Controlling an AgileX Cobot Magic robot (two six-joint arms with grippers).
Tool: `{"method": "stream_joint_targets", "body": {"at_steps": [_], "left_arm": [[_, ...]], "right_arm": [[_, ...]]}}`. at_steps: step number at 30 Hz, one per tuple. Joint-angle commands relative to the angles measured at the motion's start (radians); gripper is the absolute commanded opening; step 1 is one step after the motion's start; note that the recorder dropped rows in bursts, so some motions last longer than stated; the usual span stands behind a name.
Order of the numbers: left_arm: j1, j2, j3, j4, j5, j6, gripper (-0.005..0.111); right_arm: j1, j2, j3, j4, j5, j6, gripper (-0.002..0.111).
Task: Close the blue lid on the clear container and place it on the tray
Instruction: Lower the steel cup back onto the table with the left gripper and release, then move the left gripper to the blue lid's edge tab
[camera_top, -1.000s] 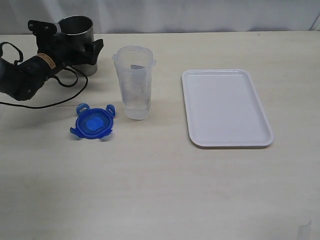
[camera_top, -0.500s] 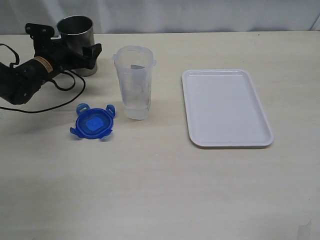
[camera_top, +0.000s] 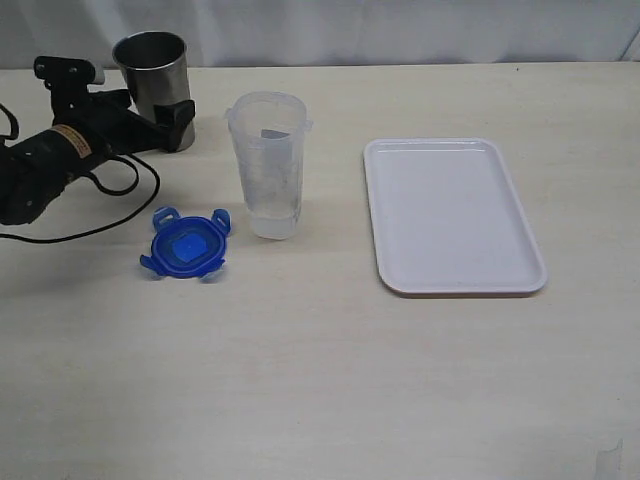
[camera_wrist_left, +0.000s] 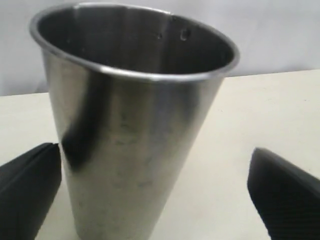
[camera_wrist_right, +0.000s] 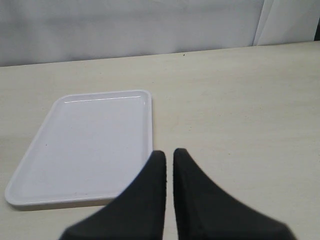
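The blue lid (camera_top: 186, 247) lies flat on the table, its flaps spread out. Just to its right the clear container (camera_top: 268, 165) stands upright and uncovered. The white tray (camera_top: 455, 143) lies bare further right, and the right wrist view shows the tray (camera_wrist_right: 85, 145) too. My left gripper (camera_top: 120, 97) is open at the far left, level with the steel cup, well behind the lid. Nothing is between the fingers of my left gripper (camera_wrist_left: 150, 152) but the cup standing ahead. My right gripper (camera_wrist_right: 169, 155) is shut and empty, hovering near the tray's corner; the exterior view does not show it.
A dull steel cup (camera_top: 153, 75) stands at the back left, close to the left gripper; up close the cup (camera_wrist_left: 130, 130) fills the left wrist view. A black cable (camera_top: 110, 215) hangs in a loop from the left arm.
The left gripper has drawn back to the left, away from the steel cup it straddled a second ago. Lid, container and tray have not moved.
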Motion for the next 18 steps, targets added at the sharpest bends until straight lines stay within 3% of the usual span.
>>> {"method": "stream_joint_targets", "body": {"at_steps": [1,8,10,14,18], "left_arm": [[0.002,-0.067,0.063,-0.014,0.002,0.015,0.093],[0.0,-0.186,0.145,-0.076,0.175,0.015,0.09],[0.0,-0.227,0.152,-0.098,0.277,0.015,0.08],[0.0,-0.291,0.161,-0.042,0.417,0.01,0.047],[-0.001,-0.326,0.161,0.173,0.521,-0.136,0.024]], "right_arm": [[-0.008,-0.004,0.003,0.001,-0.003,0.001,0.005],[-0.008,-0.004,0.003,0.001,-0.003,0.001,0.005],[-0.008,-0.004,0.003,0.001,-0.003,0.001,0.005],[-0.008,-0.004,0.003,0.001,-0.003,0.001,0.005],[-0.008,-0.004,0.003,0.001,-0.003,0.001,0.005]]}}
